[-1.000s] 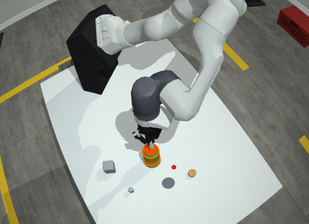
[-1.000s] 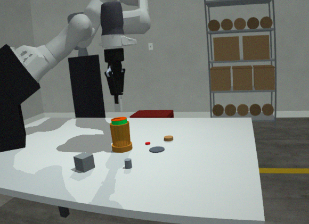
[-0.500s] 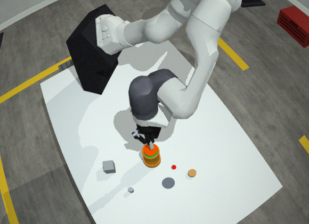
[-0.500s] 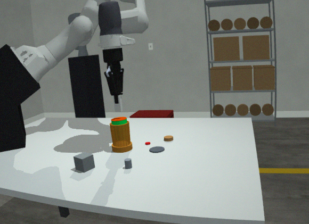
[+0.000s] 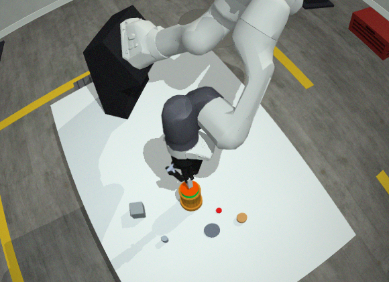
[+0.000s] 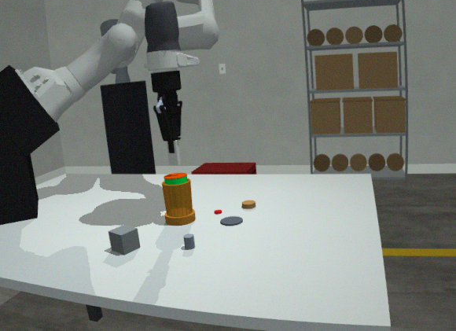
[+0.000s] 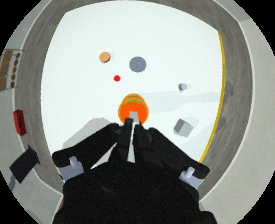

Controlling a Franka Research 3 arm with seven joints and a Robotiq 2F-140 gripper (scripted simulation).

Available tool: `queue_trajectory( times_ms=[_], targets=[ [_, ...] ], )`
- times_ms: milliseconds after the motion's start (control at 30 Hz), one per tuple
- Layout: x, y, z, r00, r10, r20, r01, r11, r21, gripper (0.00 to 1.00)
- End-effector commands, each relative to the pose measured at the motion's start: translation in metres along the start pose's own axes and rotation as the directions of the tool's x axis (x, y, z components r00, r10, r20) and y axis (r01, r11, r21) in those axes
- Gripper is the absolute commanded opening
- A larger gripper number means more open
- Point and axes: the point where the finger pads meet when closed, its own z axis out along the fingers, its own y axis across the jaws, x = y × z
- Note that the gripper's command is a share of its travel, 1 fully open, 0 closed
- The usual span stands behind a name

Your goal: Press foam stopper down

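Observation:
An orange ribbed jar [image 6: 178,202] stands upright on the white table. Its foam stopper [image 6: 175,178] has an orange top and a green band and sticks up above the rim. The jar also shows in the overhead view [image 5: 190,197] and in the wrist view [image 7: 133,108]. My gripper [image 6: 174,156] is shut with nothing between the fingers. It points down at a slight tilt and hangs directly above the stopper with a small gap. In the wrist view the fingertips line up with the stopper's centre.
A grey cube [image 6: 124,239] and a small grey cylinder [image 6: 189,241] lie in front of the jar. A red dot [image 6: 218,211], a dark grey disc [image 6: 231,221] and a tan disc [image 6: 248,204] lie to its right. A black block [image 5: 114,61] holds the arm's base.

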Motion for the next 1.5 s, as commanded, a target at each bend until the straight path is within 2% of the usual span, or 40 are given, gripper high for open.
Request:
queue_trajectory(
  times_ms=[0, 1300, 1467],
  targets=[
    [-0.0012, 0.0011, 0.0001, 1.0, -0.009, 0.001, 0.009, 1.0, -0.003, 0.0],
    [-0.0025, 0.0021, 0.0005, 1.0, -0.009, 0.001, 0.009, 1.0, -0.003, 0.0],
    [-0.0025, 0.0021, 0.0073, 1.0, -0.009, 0.001, 0.009, 1.0, -0.003, 0.0]
  ],
)
